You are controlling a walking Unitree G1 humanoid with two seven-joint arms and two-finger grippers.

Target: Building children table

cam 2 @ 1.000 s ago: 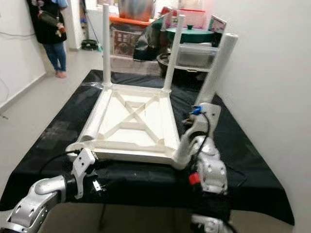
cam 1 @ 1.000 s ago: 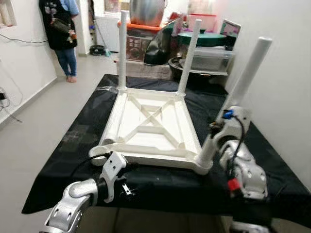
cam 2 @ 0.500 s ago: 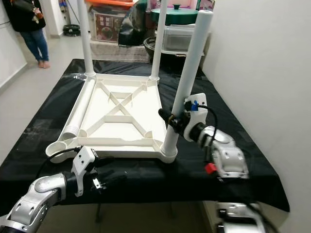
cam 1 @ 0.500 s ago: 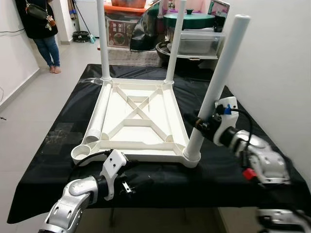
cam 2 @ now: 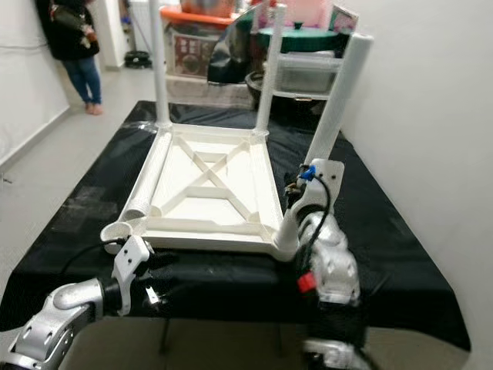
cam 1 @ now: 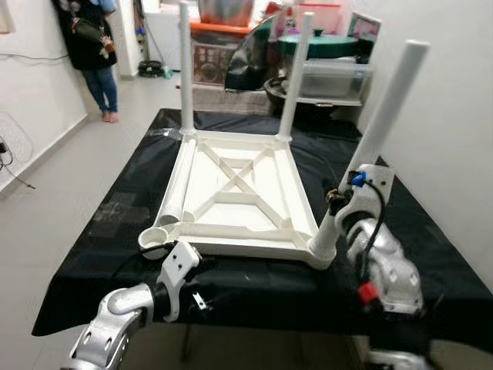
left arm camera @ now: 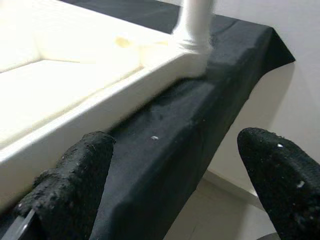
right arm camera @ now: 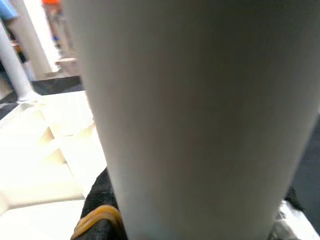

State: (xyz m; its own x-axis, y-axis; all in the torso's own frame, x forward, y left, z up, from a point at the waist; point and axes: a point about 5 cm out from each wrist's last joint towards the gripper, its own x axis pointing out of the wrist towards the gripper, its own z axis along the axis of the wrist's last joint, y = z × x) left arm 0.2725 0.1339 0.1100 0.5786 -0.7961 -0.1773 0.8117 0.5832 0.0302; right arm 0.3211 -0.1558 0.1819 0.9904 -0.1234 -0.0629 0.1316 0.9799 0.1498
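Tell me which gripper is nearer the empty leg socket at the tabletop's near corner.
Left. The left gripper hovers open just below the empty socket by the table edge; the right gripper is across the tabletop, at the leaning leg in the other near corner.

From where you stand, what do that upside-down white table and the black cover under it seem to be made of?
The table looks like moulded plastic: smooth, slightly glossy white, with cast ribs crossing its underside and tubular legs. The black cover looks like thin matte fabric, since it drapes over the edge, though it could be plastic sheeting.
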